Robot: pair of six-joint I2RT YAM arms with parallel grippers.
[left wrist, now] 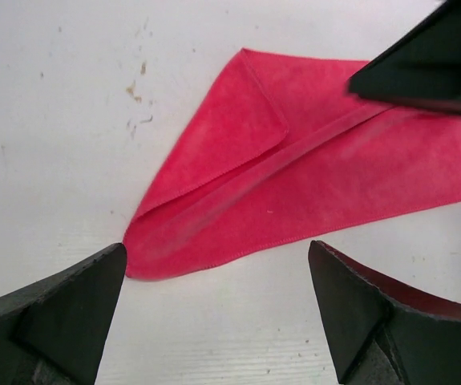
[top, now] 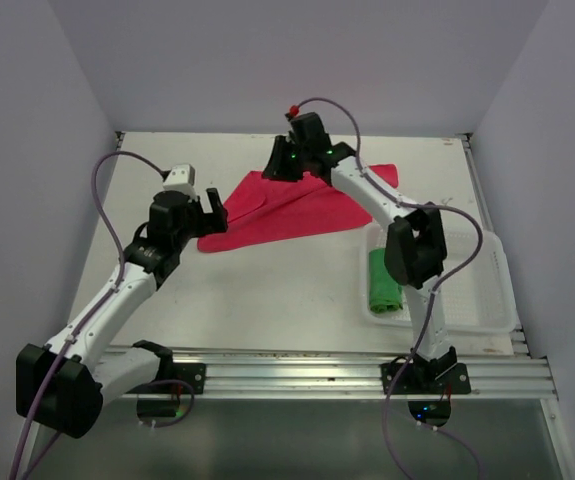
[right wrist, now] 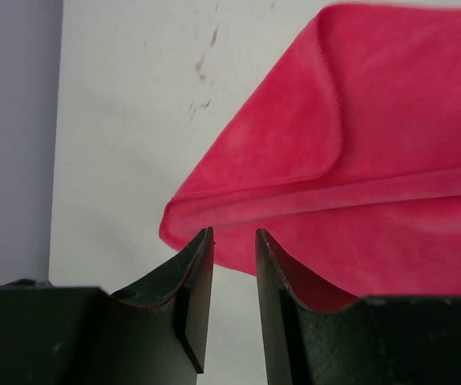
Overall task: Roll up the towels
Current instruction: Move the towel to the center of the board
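The right arm hides part of the green towel (top: 382, 290) in the basket (top: 489, 300), and the right gripper (top: 288, 168) covers the far edge of the folded pink towel (top: 287, 212). There are two towels and one basket. The right fingers (right wrist: 196, 281) stand narrowly apart and empty, with the fold's tip just beyond them. The left gripper (left wrist: 218, 249) gapes wide, the towel's corner just ahead.

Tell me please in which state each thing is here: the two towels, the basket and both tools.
pink-red towel: flat on the table, one corner folded over, not rolled.
green towel: compact bundle, seemingly rolled, inside the basket.
basket: upright on the table, holding the green towel.
left tool: wide open, empty, near the pink-red towel's corner.
right tool: jaws narrowly apart, nothing between them, by the pink-red towel's edge.
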